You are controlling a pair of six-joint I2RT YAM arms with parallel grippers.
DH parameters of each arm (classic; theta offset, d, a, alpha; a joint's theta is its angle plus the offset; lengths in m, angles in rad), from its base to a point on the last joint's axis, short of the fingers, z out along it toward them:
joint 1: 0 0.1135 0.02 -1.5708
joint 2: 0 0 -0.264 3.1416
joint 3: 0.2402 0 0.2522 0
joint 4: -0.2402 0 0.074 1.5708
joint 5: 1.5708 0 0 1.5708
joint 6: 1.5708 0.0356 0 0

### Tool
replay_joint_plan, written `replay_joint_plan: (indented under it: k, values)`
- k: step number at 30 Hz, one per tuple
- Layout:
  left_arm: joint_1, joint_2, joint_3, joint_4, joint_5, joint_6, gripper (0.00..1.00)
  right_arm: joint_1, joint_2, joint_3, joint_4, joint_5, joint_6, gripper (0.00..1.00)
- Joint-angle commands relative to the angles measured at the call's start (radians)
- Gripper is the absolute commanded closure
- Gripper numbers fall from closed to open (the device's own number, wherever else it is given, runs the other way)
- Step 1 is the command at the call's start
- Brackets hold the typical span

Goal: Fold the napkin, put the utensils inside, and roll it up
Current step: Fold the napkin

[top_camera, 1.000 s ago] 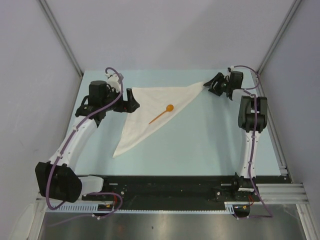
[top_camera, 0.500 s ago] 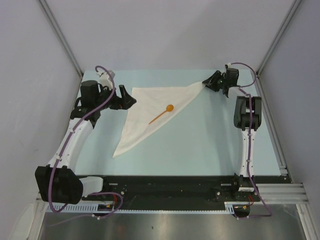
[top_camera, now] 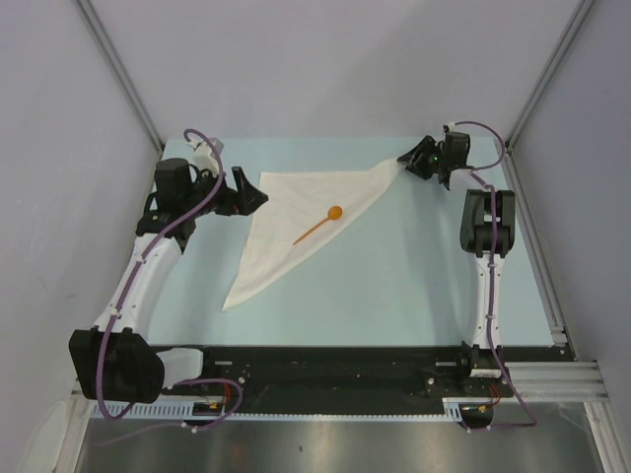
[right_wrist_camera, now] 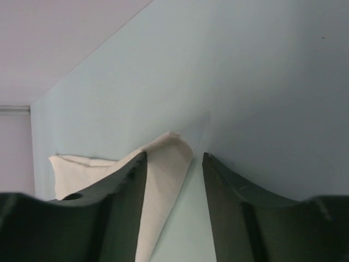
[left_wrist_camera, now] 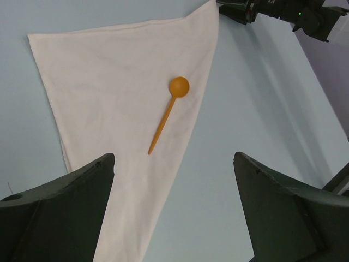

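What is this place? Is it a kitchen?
Probably a robot test booth, not a kitchen: a left arm and right arm bolted at a pale blue table, plain grey walls around it, and a napkin with a spoon.

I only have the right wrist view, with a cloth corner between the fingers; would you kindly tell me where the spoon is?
Observer: The spoon lies on the napkin, around its middle, with its bowl toward the far right corner.
Operator: Thank you. What shape is the cloth in overall?
Observer: It lies flat as a triangle, with its long point toward the near side.
Operator: And where is the other arm?
Observer: The left gripper is by the napkin's far left corner, jaws wide open and holding nothing.
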Motion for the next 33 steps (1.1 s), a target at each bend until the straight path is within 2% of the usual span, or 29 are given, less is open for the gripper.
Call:
replay_joint_plan:
  k: [1, 5, 10, 17, 24, 33]
  values:
    - [0.014, -0.034, -0.004, 0.040, 0.031, -0.014, 0.06, 0.005, 0.022, -0.022, -0.054, 0.010, -0.032, 0.43]
    - [0.017, -0.032, -0.008, 0.047, 0.041, -0.022, 0.06, 0.005, 0.007, -0.035, -0.016, -0.005, -0.015, 0.37]
    - [0.022, -0.032, -0.009, 0.050, 0.045, -0.025, 0.06, 0.010, -0.038, -0.127, 0.092, -0.025, 0.038, 0.37]
    - [0.026, -0.034, -0.009, 0.054, 0.062, -0.029, 0.06, 0.026, -0.025, -0.067, -0.040, 0.051, -0.040, 0.40]
    - [0.028, -0.034, -0.009, 0.054, 0.073, -0.032, 0.06, 0.054, -0.019, -0.010, -0.197, 0.182, -0.089, 0.49]
    - [0.029, -0.038, -0.011, 0.056, 0.074, -0.034, 0.06, 0.060, 0.011, 0.033, -0.247, 0.205, -0.078, 0.60]
